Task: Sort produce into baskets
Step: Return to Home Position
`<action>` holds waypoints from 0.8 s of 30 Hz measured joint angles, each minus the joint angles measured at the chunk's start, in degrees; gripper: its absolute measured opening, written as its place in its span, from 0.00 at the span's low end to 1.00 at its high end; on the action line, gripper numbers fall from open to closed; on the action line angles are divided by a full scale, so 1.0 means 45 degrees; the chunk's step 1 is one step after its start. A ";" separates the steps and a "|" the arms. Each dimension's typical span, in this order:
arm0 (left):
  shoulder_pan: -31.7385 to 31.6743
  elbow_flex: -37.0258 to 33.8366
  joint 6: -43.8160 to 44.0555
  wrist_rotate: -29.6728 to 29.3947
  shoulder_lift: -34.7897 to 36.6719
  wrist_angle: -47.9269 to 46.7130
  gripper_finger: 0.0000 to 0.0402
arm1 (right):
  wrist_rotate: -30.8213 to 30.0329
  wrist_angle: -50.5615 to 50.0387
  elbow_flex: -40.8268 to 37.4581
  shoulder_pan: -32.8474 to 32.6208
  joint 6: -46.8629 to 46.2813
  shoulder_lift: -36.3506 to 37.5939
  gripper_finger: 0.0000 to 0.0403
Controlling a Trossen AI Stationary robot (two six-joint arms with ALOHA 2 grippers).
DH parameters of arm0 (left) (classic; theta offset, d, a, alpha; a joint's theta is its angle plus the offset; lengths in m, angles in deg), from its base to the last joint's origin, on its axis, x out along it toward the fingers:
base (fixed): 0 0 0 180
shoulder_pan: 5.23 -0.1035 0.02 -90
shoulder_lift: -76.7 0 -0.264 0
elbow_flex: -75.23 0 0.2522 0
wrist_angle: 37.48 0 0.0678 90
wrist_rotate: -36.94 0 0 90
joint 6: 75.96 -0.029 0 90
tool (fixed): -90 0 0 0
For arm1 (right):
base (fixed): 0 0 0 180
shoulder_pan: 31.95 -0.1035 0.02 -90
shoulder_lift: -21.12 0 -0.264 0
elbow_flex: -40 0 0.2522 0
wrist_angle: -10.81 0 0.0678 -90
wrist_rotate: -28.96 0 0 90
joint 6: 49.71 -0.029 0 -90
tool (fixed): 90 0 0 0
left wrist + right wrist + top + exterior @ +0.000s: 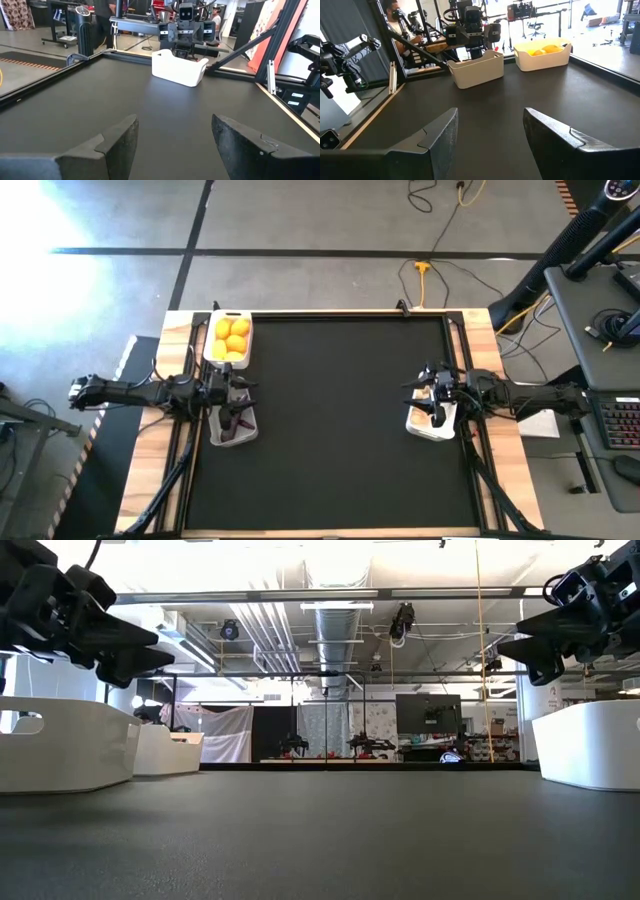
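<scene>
Three white baskets stand on the black mat. The far-left basket [231, 338] holds several yellow-orange citrus fruits [233, 337]; it also shows in the right wrist view [543, 54]. The near-left basket [233, 425] holds dark purple eggplants [236, 432]. The right basket [430, 421] shows in the left wrist view [178, 67]; its contents are hidden. My left gripper [238, 390] hangs open and empty above the near-left basket. My right gripper [428, 396] hangs open and empty above the right basket.
The black mat [340, 420] lies bare between the baskets. A wooden border and metal rails [470, 430] frame it. A desk with a keyboard [620, 420] stands beyond the table's right edge. A person [400, 20] shows in the room behind the left arm.
</scene>
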 joint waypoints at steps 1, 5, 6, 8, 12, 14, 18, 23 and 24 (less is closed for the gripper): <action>0.0000 0.0000 0.0000 0.0004 -0.0022 -0.0006 0.59 | 0.0000 0.0002 0.0000 0.0000 0.0000 0.0000 0.54; 0.0000 0.0005 0.0000 0.0004 -0.0097 0.0009 0.58 | 0.0000 0.0002 0.0000 0.0000 0.0000 0.0000 0.54; 0.0000 0.0007 0.0000 0.0006 -0.0113 0.0011 0.59 | 0.0000 0.0002 0.0000 0.0000 0.0000 0.0000 0.54; 0.0000 0.0011 0.0000 0.0009 -0.0140 0.0017 0.59 | 0.0000 0.0002 0.0000 0.0000 0.0000 0.0000 0.54; 0.0000 0.0015 0.0000 0.0013 -0.0196 0.0025 0.58 | 0.0000 0.0002 0.0000 0.0000 0.0000 0.0000 0.54; 0.0000 0.0015 0.0000 0.0013 -0.0196 0.0033 0.59 | 0.0000 0.0002 0.0000 0.0000 0.0000 0.0000 0.54; 0.0000 0.0024 0.0005 0.0018 -0.0196 0.0064 0.59 | 0.0000 0.0002 0.0000 0.0000 0.0000 0.0000 0.54; 0.0000 0.0029 0.0004 0.0019 -0.0196 0.0064 0.59 | 0.0000 0.0002 0.0000 0.0000 0.0000 0.0000 0.54; 0.0000 0.0029 0.0003 0.0020 -0.0196 0.0064 0.59 | 0.0000 -0.0001 0.0000 0.0000 0.0000 0.0000 0.54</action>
